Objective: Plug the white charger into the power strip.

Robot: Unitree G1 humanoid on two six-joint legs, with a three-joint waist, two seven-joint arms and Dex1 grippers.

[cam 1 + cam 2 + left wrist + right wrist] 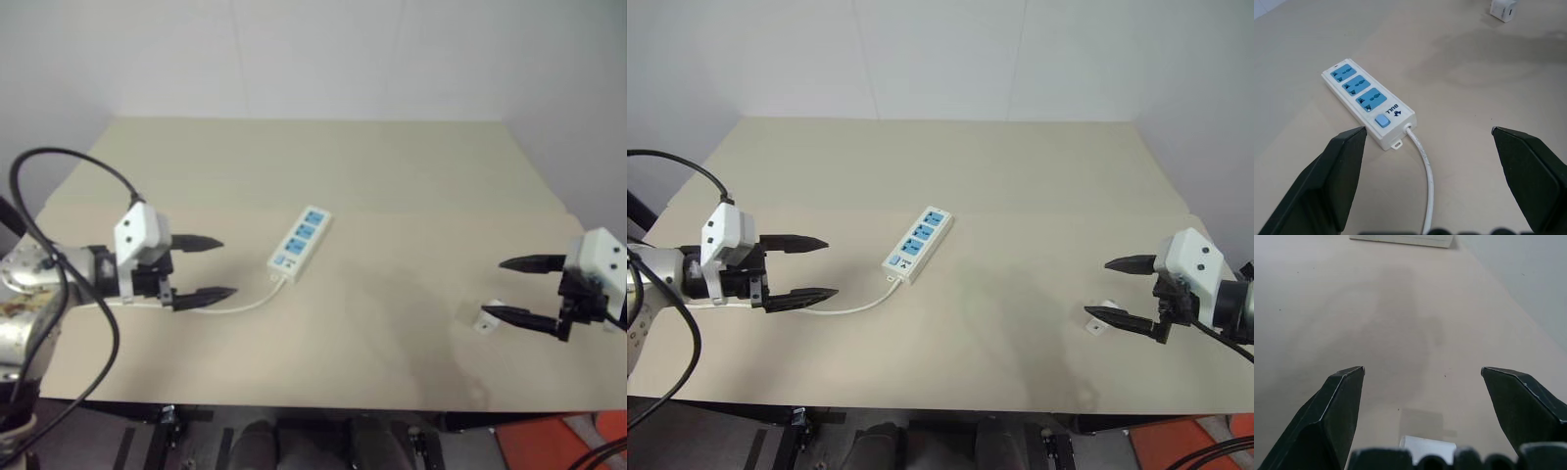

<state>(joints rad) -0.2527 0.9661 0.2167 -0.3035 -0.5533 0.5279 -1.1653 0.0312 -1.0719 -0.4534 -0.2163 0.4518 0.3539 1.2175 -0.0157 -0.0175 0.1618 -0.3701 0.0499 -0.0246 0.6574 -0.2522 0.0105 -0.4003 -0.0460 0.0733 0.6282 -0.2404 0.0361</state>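
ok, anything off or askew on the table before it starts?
Nothing damaged or spilled. The power strip lies at a slant mid-table, sockets empty, cord trailing toward the open left pincer. The charger sits unplugged by the open right pincer.

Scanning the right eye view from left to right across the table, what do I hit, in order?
Left tool, open → thin white cord → power strip → white charger → right tool, open, hanging just above the charger.
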